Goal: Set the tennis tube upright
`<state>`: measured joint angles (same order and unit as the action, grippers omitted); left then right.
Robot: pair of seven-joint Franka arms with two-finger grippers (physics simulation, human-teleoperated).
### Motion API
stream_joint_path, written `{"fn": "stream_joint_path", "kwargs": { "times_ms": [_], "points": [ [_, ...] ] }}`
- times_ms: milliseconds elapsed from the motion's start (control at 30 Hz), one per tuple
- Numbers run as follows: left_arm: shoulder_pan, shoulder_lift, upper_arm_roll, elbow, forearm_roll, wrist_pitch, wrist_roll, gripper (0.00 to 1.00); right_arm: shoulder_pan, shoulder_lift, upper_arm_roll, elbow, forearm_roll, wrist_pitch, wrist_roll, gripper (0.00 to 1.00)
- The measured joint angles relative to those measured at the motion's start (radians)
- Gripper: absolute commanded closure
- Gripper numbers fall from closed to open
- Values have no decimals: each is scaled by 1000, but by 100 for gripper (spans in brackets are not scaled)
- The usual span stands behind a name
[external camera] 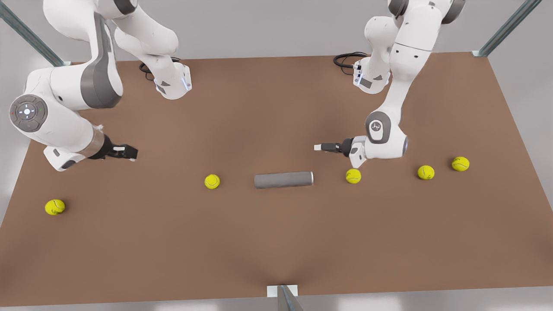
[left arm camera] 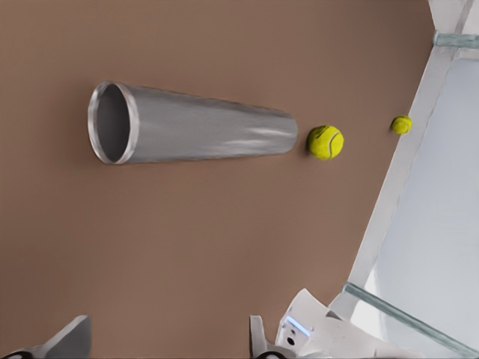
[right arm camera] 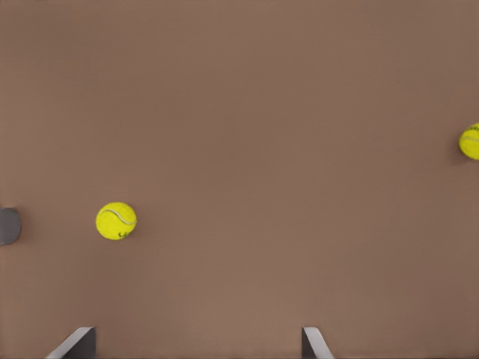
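- Grey matte cylinder with a lighter silvery rim, the tennis tube (external camera: 283, 179), lies on its side near the middle of the brown table (external camera: 276, 250). Its length runs across the front view and the rim end points to the front view's right.
- In the left wrist view the tennis tube (left arm camera: 196, 133) shows its rim end open and hollow, facing that camera.
- One yellow tennis ball (external camera: 212, 181) sits just off the closed end, apart from it. A second yellow ball (external camera: 353, 176) sits near the rim end with a clear gap between them.
- The left gripper (external camera: 318, 147) hovers above the table beyond the rim end, on the front view's right, level and pointing toward the tube. Its fingers (left arm camera: 258, 338) are spread wide and hold nothing.
- The right gripper (external camera: 131, 152) hangs well apart on the front view's left, also spread wide and holding nothing, as its fingers (right arm camera: 314, 340) show.
- Two more yellow balls (external camera: 426, 172) (external camera: 460, 163) lie toward the front view's right edge, and a fifth ball (external camera: 55, 207) lies close to the left edge.
- Bare brown surface stretches from the tube to the near edge and likewise to the far edge.
- A metal post (external camera: 285, 298) stands at the middle of the near edge.
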<state>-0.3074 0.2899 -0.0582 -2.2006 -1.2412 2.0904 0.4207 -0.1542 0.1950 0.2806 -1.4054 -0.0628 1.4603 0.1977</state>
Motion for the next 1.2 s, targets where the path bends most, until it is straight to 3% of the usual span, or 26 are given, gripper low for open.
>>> {"fn": "stream_joint_path", "kwargs": {
  "times_ms": [100, 333, 1200],
  "points": [
    [-1, 8, -95, -28, -127, 158, 15, 0, 1, 0, -2, 0, -4, 0, 0, 0],
    [31, 50, -100, -37, -312, 188, 96, 0, -2, 0, -2, 0, -5, 0, 0, 0],
    [74, 247, -100, 123, -331, 178, 316, 0, -38, 1, -4, 2, -8, 4, 4, 0]
  ]
}}
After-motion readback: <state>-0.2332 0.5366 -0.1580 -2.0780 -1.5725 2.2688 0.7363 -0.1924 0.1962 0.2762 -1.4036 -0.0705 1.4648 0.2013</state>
